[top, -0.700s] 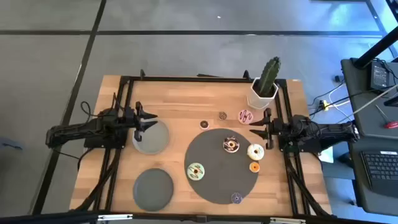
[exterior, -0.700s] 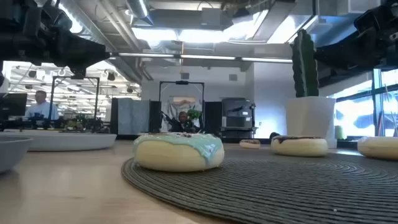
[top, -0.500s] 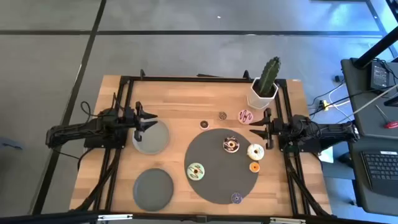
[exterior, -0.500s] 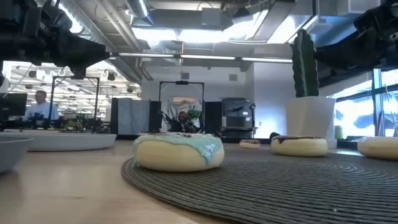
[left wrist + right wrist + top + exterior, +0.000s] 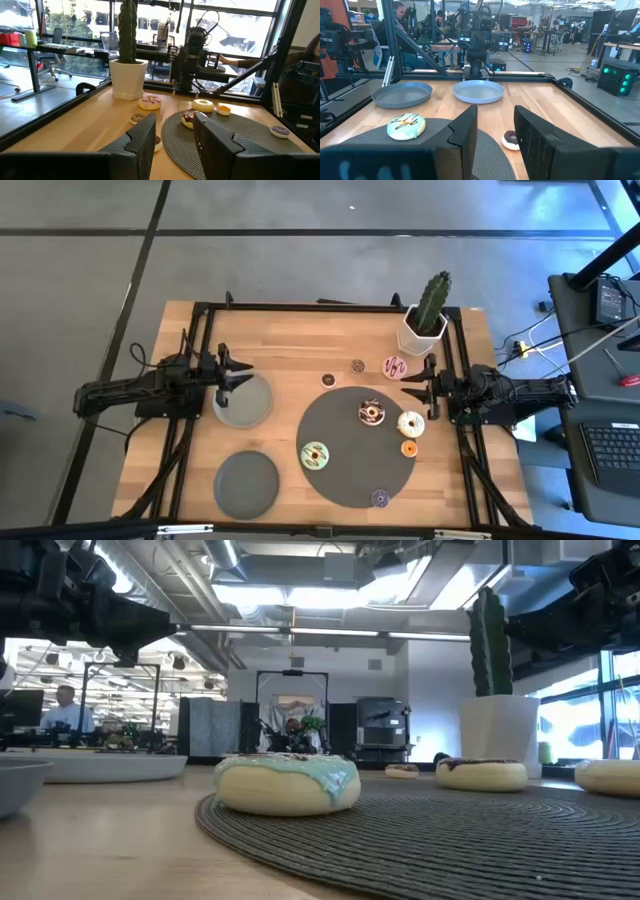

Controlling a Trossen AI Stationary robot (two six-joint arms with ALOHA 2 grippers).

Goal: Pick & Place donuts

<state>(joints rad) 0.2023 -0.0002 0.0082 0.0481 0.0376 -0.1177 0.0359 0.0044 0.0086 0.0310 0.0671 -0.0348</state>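
Several small donuts lie flat on the large dark disc (image 5: pixel 345 465): pale green (image 5: pixel 314 455), chocolate (image 5: pixel 372 413), white (image 5: pixel 410 423), orange (image 5: pixel 408 448) and purple (image 5: pixel 380 498). A pink-striped donut (image 5: pixel 396 366) and two small brown ones (image 5: pixel 358 365) (image 5: pixel 328 380) rest on the bare wood beyond the disc. My left gripper (image 5: pixel 243 375) (image 5: pixel 175 145) hovers open above the far plate's left rim. My right gripper (image 5: pixel 412 387) (image 5: pixel 496 140) hovers open at the disc's far right edge, near the pink-striped donut. Neither holds anything.
Two round grey plates sit on the table's left half, one farther (image 5: pixel 245 402) and one nearer (image 5: pixel 246 483). A potted cactus (image 5: pixel 428 315) stands at the far right corner. A black frame (image 5: pixel 300 307) borders the table. Bare wood lies along the far side.
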